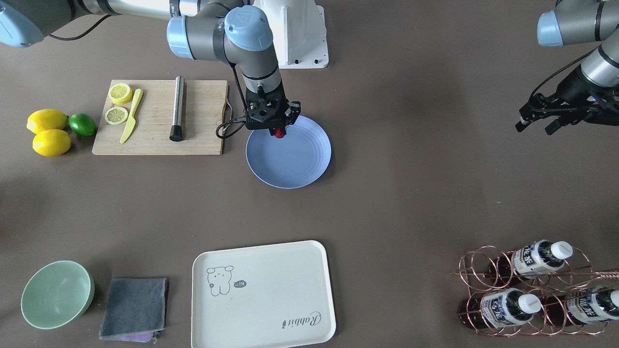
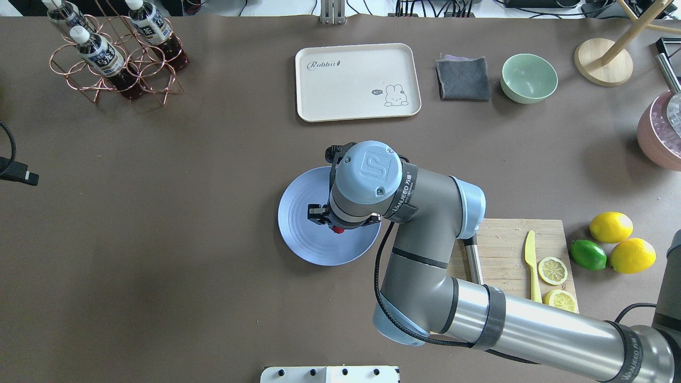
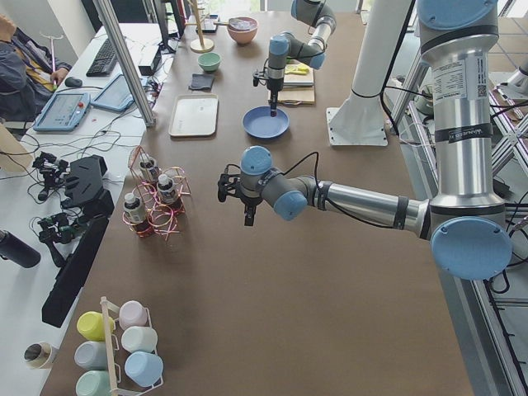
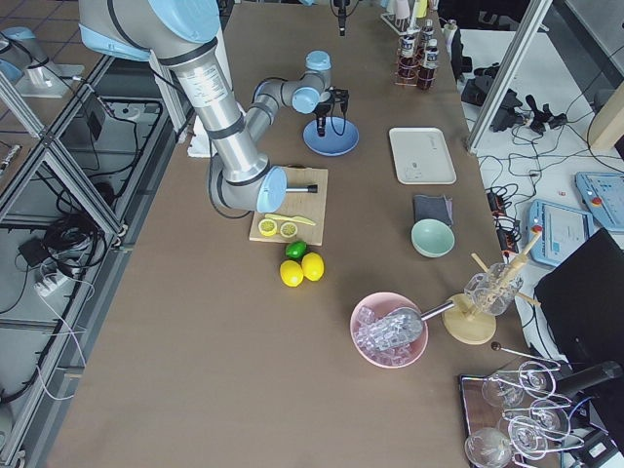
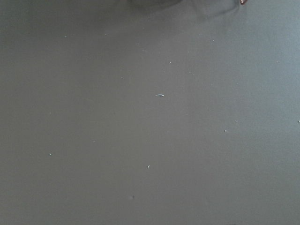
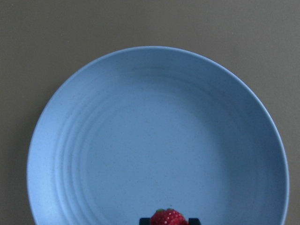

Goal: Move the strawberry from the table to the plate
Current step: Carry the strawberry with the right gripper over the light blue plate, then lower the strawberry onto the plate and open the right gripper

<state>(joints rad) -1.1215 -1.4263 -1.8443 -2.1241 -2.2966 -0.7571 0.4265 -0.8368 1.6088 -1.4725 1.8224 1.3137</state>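
A small red strawberry [image 1: 279, 133] hangs between the fingertips of my right gripper [image 1: 279, 130], which is shut on it. It is held a little above the robot-side part of the periwinkle-blue plate [image 1: 290, 159]. In the right wrist view the strawberry [image 6: 168, 218] shows at the bottom edge, over the plate [image 6: 154, 140]. From overhead the right wrist hides most of the strawberry [image 2: 337, 230] above the plate [image 2: 303, 223]. My left gripper [image 1: 537, 126] hovers open and empty over the bare table [image 1: 411, 193], far from the plate.
A wooden cutting board [image 1: 203, 121] beside the plate carries lemon slices, a yellow knife and a metal rod. Lemons [image 1: 47, 121] and a lime lie beyond it. A cream tray [image 1: 263, 295], grey cloth [image 1: 135, 307], mint bowl [image 1: 57, 294] and copper bottle rack [image 1: 532, 290] line the far side.
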